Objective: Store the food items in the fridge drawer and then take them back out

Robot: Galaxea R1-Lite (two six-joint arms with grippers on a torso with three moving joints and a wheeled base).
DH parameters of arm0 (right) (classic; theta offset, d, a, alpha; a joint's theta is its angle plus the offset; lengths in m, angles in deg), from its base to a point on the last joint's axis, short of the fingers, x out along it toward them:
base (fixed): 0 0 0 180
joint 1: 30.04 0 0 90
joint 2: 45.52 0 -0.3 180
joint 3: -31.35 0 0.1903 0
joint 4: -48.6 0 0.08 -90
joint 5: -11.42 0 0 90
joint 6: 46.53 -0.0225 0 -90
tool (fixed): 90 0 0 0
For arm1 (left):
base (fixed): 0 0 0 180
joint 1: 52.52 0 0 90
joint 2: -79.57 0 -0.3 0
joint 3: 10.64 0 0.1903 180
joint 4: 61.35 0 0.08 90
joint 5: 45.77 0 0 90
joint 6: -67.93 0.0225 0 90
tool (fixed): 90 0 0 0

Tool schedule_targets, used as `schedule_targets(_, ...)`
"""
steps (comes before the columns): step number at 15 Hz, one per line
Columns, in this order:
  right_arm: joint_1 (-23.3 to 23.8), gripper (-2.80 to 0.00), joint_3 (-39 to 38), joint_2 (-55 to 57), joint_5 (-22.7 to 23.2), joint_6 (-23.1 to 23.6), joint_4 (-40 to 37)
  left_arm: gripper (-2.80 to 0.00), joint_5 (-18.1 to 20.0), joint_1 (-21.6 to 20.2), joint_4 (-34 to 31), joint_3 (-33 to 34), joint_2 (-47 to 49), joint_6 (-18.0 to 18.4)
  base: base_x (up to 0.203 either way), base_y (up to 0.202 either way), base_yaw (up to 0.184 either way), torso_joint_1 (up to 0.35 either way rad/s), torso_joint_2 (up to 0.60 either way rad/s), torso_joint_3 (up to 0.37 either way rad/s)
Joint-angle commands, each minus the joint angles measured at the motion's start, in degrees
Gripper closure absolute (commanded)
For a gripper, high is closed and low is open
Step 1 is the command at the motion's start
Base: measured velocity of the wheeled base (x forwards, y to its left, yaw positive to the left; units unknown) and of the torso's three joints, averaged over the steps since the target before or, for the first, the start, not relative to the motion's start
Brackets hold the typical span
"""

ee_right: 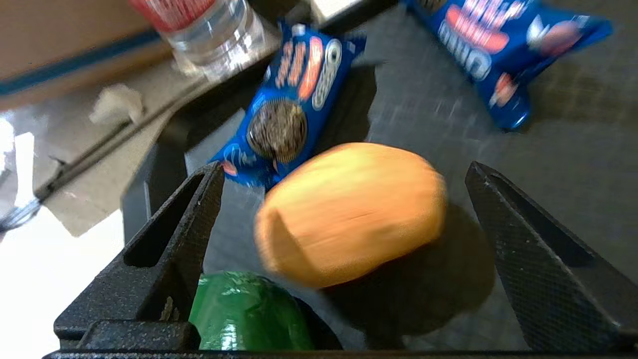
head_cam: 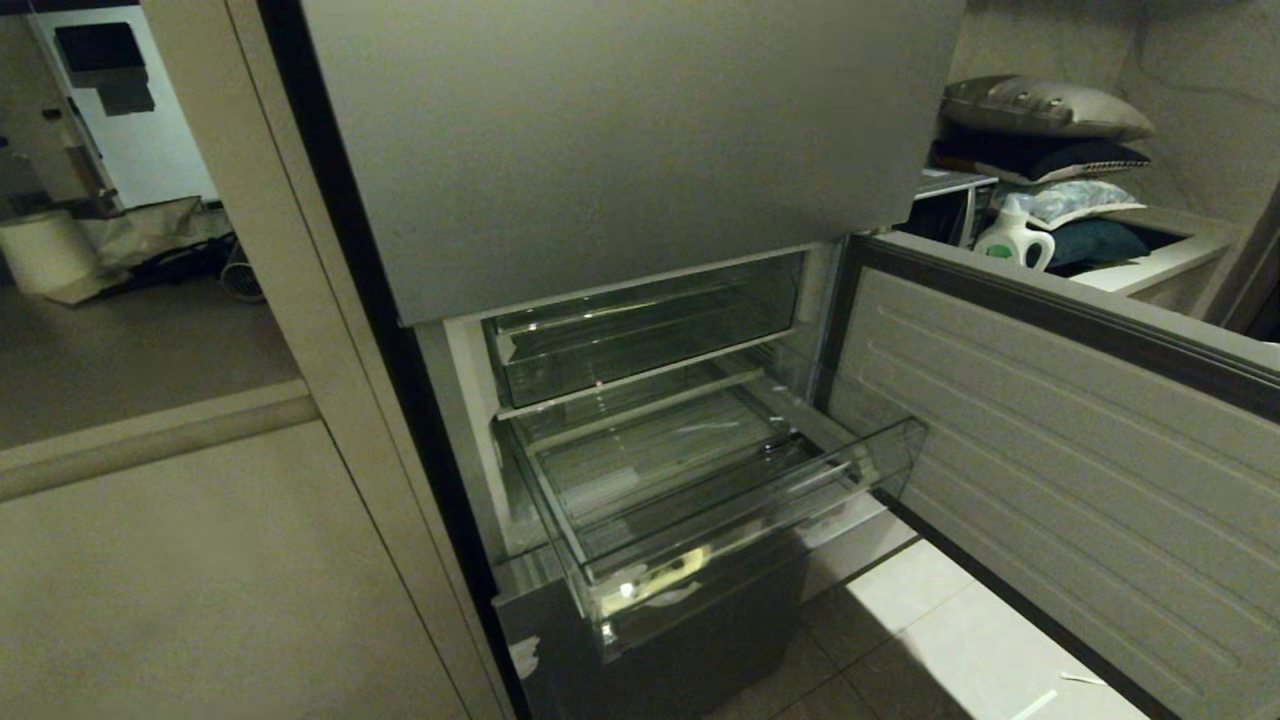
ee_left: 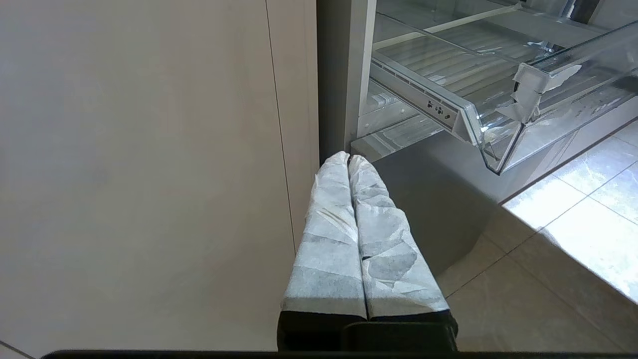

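Note:
The clear fridge drawer [head_cam: 760, 500] stands pulled out below the grey upper door, its ribbed floor bare; the left wrist view shows its taped front corner [ee_left: 528, 89]. A tan-orange rounded food item [ee_right: 349, 214] lies on a dark grey surface. My right gripper [ee_right: 345, 166] hovers over it, open, a black finger on each side and neither touching it. Beside the fridge's lower left, my left gripper [ee_left: 349, 158] hangs parked, its paper-wrapped fingers shut on nothing. Neither arm shows in the head view.
Two blue cookie packs [ee_right: 291, 109] [ee_right: 498, 40], a green wrapped thing [ee_right: 244, 314] and a clear water bottle [ee_right: 209, 25] lie close to the food item. The open fridge door [head_cam: 1050, 450] stands right of the drawer. Behind it are a detergent bottle [head_cam: 1015, 240] and pillows [head_cam: 1040, 110].

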Motion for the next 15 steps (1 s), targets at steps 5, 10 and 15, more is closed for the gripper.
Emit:
schedule_targets(5,4.6,0.00,-4.0,-19.0,3.1,-1.5,-5.2,0.00,0.0,0.0,0.0,0.0,0.0,0.0,0.000,0.000,0.000,0.000,0.00,0.000)
schedule_targets(10,6.3,0.00,-8.9,-41.0,5.7,-4.8,-7.8,0.00,0.0,0.0,0.0,0.0,0.0,0.0,0.000,0.000,0.000,0.000,0.00,0.000)
schedule_targets(15,-3.6,0.00,-10.7,-66.3,8.2,-10.9,-8.9,0.00,0.0,0.0,0.0,0.0,0.0,0.0,0.000,0.000,0.000,0.000,0.00,0.000)
